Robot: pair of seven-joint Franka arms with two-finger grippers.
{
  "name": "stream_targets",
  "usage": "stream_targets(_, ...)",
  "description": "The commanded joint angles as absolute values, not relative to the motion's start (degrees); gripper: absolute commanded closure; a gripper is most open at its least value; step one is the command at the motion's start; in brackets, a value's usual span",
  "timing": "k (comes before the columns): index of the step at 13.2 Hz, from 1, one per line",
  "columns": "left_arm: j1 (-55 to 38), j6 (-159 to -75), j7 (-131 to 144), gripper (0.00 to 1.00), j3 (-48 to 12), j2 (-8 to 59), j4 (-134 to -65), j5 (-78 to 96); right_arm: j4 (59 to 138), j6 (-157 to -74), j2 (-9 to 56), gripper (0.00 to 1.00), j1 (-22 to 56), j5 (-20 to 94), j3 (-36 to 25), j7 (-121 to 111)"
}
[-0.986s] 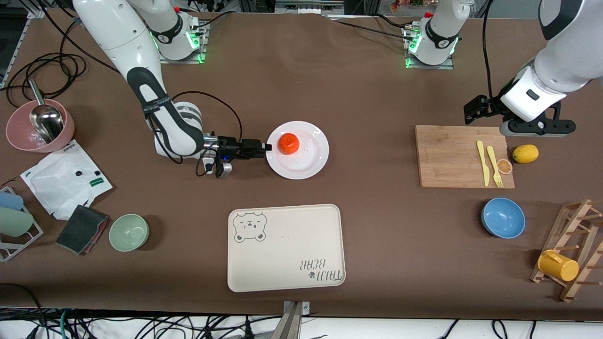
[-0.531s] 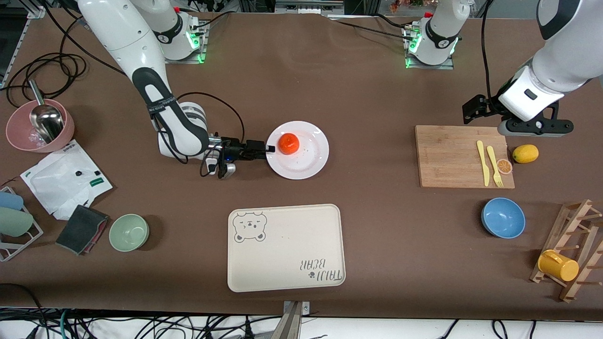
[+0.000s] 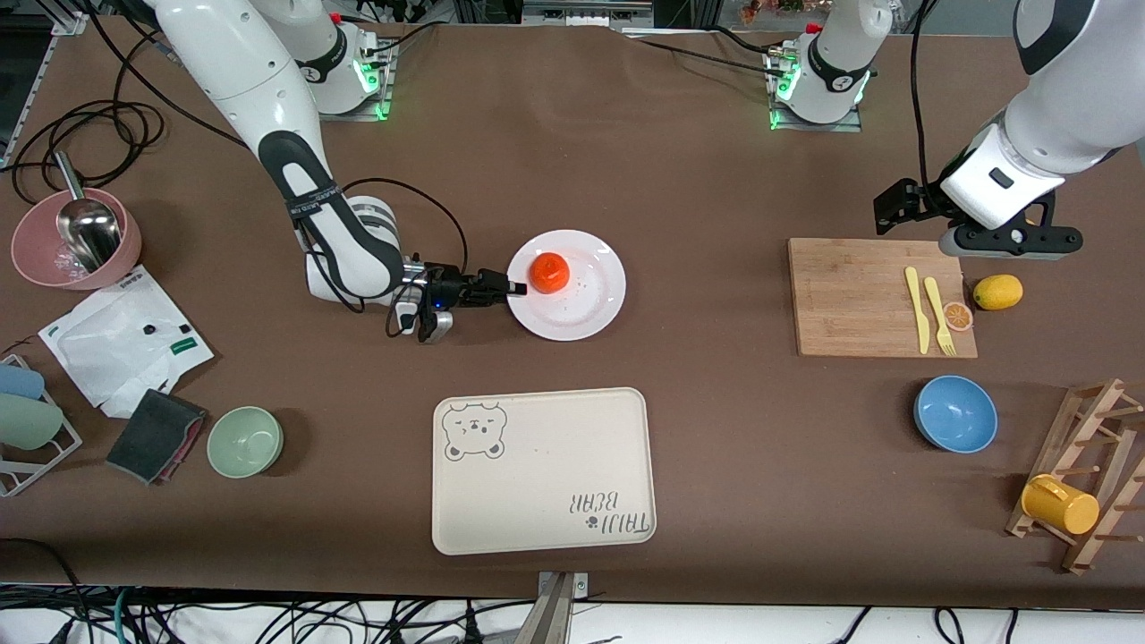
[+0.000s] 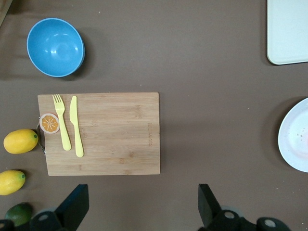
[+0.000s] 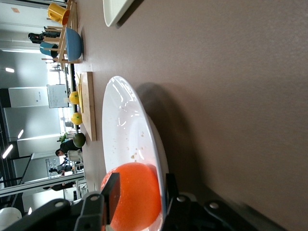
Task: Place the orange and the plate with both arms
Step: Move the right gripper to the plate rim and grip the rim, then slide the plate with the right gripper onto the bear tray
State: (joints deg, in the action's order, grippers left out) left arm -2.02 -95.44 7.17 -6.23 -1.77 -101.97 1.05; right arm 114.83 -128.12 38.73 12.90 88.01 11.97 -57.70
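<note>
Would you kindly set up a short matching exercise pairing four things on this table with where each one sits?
Things:
1. orange
2. yellow fork
3. metal scoop
4. yellow mug

Places:
A. in the pink bowl
B. on the wooden rack
C. on the plate
D. on the cutting board

Pairs: 1-C, 2-D, 3-A, 4-B
</note>
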Motion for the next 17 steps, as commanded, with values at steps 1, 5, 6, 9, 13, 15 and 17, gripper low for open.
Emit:
stream_targets(1,-2.2,-94.6,6.4,0.00,-6.3,-1.1,-100.3,-0.3,113.4,-129.3,40.3,0.73,13.3,88.3,12.0,-59.5)
stream_targets(5,-2.2,-94.6,6.4,0.00,-6.3,-1.1,-100.3,-0.3,113.3,-129.4,40.3,0.85,13.3,88.3,12.0,-59.9)
stream_targets(6,-2.2,-94.6,6.4,0.00,-6.3,-1.1,-100.3,-0.2,113.3,-129.4,40.3,0.96,13.3,88.3,12.0,-60.7)
stream_targets(9,-2.2,-94.6,6.3,0.00,-6.3,-1.1,-100.3,-0.3,113.3,-129.4,40.6,1.00,13.2,88.2,12.0,-61.1)
stream_targets(13,-2.2,-94.6,6.3,0.00,-6.3,-1.1,-100.3,-0.3,112.7,-129.4,40.7,1.00,13.2,88.4,12.0,-61.1)
stream_targets(15,-2.2,-94.6,6.4,0.00,-6.3,-1.1,-100.3,-0.3,112.5,-129.3,40.7,1.00,13.0,88.9,12.0,-60.6)
stream_targets(17,-2.2,-93.8,6.4,0.00,-6.5,-1.3,-100.3,-0.3,112.0,-129.3,40.7,1.00,13.0,89.1,12.0,-59.7)
